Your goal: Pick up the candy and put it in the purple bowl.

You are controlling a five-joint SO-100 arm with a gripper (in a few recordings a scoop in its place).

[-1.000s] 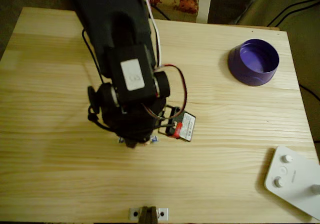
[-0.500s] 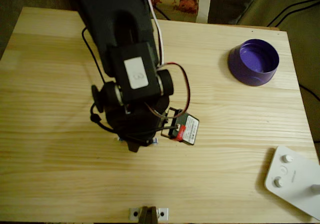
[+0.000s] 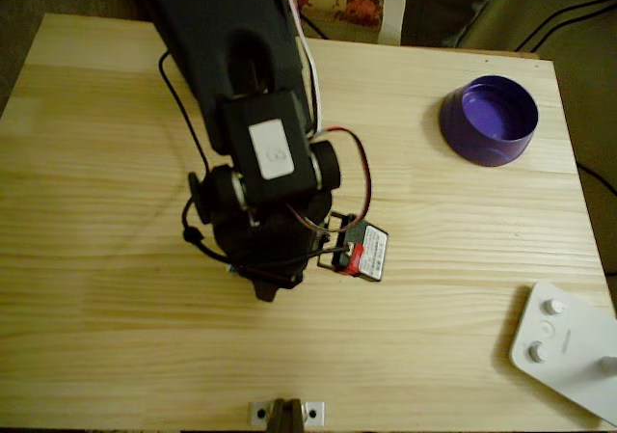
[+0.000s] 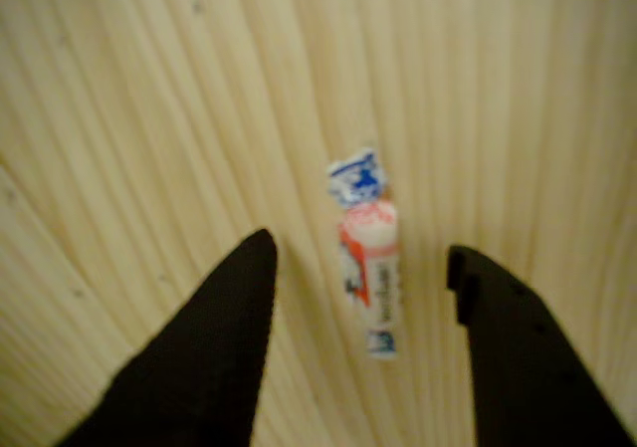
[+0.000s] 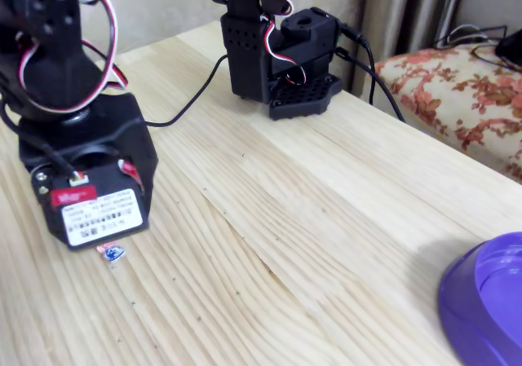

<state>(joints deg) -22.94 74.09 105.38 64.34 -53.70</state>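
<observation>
In the wrist view the candy [image 4: 369,268] lies flat on the wooden table, a small white and orange-pink sweet with a blue-and-white twisted end. My gripper [image 4: 359,250] is open just above it, one dark finger on each side and neither touching it. In the overhead view the black arm covers most of the candy, and the gripper [image 3: 269,284] points down at the table's middle left. In the fixed view a blue-and-white tip of the candy [image 5: 112,252] pokes out below the labelled motor. The purple bowl [image 3: 487,148] stands empty at the far right, and its wall [image 5: 481,301] shows in the fixed view.
A white flat device [image 3: 569,351] with round buttons lies at the table's near right corner. The arm's base [image 5: 277,56] and its cables stand at the back edge. A small metal bracket [image 3: 284,414] is fixed at the front edge. Bare wood stretches between arm and bowl.
In the overhead view the arm has shifted slightly right and toward the front edge. One of the candy's ends that peeked out beside the gripper is now covered.
</observation>
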